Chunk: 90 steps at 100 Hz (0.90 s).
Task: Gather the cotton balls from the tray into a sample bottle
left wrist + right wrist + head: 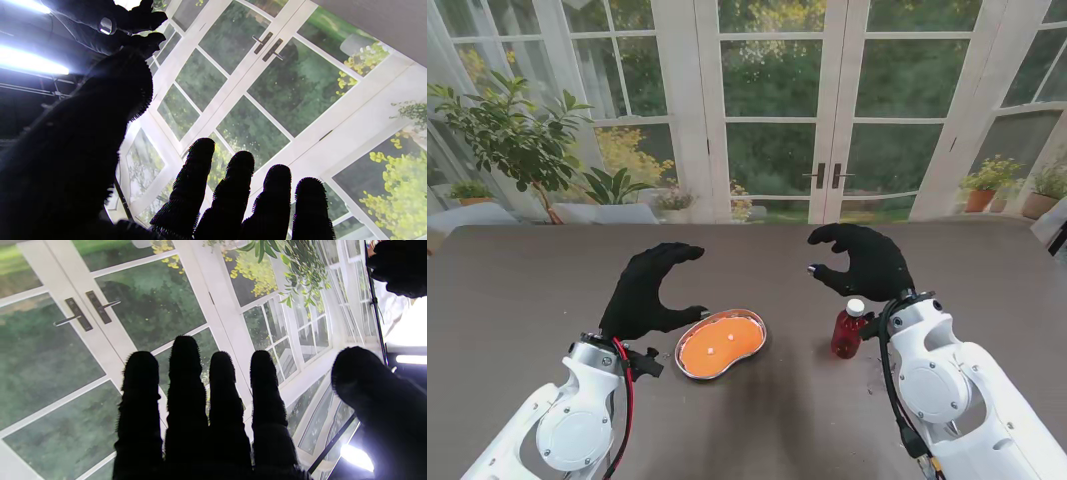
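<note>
Hovering over the bench [517, 300], both hands appear staged for a start, neither yet touching anything. Left hand [649, 291], fingers [195, 186] spread and curled, grasping nothing, sits just left of the tray [689, 364], probably to steady it or pick from it. The tray, kidney-shaped with an orange lining, contains two small white cotton balls [721, 347] near its centre. Right hand [863, 262], fingers [186, 386] apart and empty, hangs just beyond the sample bottle [848, 329], which stands upright right of the tray, white cap on, red inside; no cotton visible within.
</note>
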### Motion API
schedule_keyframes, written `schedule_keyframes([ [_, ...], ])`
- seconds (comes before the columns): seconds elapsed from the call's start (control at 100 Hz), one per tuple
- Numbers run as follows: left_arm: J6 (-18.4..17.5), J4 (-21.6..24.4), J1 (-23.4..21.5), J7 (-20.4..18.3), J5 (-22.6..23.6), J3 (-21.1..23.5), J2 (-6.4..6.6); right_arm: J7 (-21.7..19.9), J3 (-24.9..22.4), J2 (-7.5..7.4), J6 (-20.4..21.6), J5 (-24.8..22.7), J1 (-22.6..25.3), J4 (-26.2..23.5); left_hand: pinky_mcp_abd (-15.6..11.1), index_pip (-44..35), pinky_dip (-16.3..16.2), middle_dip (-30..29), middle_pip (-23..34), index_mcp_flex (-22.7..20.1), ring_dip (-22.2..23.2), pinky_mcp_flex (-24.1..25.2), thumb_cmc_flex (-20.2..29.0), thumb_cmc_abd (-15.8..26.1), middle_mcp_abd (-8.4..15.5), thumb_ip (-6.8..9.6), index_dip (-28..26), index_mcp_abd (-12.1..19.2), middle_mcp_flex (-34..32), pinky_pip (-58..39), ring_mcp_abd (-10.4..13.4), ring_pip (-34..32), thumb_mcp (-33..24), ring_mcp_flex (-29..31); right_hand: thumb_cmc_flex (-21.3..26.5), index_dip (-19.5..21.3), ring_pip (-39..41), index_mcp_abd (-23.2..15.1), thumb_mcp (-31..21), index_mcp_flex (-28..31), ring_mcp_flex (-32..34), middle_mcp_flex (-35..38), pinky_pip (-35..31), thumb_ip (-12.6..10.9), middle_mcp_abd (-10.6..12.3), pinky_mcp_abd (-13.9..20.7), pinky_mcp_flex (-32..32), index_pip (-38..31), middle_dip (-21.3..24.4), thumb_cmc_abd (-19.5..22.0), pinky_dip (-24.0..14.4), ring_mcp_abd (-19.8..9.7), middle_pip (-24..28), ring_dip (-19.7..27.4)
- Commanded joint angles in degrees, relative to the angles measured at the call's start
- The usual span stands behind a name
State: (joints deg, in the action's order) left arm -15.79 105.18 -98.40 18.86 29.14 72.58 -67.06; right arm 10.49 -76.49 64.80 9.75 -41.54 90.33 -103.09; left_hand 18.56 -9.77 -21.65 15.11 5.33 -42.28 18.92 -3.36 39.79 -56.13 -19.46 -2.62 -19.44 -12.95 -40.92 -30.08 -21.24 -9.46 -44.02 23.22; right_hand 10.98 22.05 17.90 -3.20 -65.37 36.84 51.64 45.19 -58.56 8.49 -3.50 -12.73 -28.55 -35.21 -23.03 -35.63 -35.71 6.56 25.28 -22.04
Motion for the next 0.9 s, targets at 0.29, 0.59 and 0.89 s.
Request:
schedule_keyframes([
  [0.29, 0.0, 0.6, -0.1, -1.0, -0.2, 0.1, -0.14, -10.2, -5.3, -3.16, 1.7, -9.8, 0.8, -0.6, 0.5, 0.9, -1.1, 0.0, -0.2, 1.5, -0.2, -0.4, -1.5, 35.7, 0.6, 0.37, 0.3, -3.4, 0.5, 2.5, -0.1, 1.0, 1.3, -0.6, -2.7, -0.1, 0.1, -2.9, 0.7, 1.5, -0.7, -1.7, 0.4, 0.8, 1.0, -0.9, 1.9, 1.5, -1.4, -7.7, -0.3, -0.2, -0.5, -0.4],
  [0.59, -0.1, 0.3, 0.3, -1.3, -0.3, -0.6, -0.09, -9.6, -3.4, -3.92, 3.8, -14.1, -0.6, 5.3, 0.6, 1.0, -1.4, 0.0, -0.2, 1.7, 0.0, -0.7, -1.4, 35.8, 0.6, 0.36, 0.3, -3.4, 0.7, 3.0, -0.2, 0.9, 1.4, -0.5, -1.9, 0.8, 2.5, -3.0, -4.1, 1.3, 1.5, -2.3, -2.7, 2.2, 1.4, -0.4, -0.9, 1.2, -2.8, -15.3, -2.4, -0.5, 1.3, -1.8],
  [0.89, 0.3, 0.4, 0.3, -1.7, -0.5, -0.9, -0.03, -9.8, -1.8, -4.62, 4.4, -17.2, -2.5, 10.0, 0.6, 1.0, -1.8, 0.1, -0.1, 1.7, 0.0, -0.7, -1.4, 35.8, 0.6, 0.37, 0.3, -3.4, 0.4, 3.4, -0.2, 0.9, 1.5, -0.6, -1.6, 1.3, 5.4, -3.5, -7.2, 1.2, 3.8, -2.3, -6.5, 3.4, 1.8, -0.1, -3.2, -0.1, -4.2, -21.0, -4.3, -1.0, 3.7, -3.6],
])
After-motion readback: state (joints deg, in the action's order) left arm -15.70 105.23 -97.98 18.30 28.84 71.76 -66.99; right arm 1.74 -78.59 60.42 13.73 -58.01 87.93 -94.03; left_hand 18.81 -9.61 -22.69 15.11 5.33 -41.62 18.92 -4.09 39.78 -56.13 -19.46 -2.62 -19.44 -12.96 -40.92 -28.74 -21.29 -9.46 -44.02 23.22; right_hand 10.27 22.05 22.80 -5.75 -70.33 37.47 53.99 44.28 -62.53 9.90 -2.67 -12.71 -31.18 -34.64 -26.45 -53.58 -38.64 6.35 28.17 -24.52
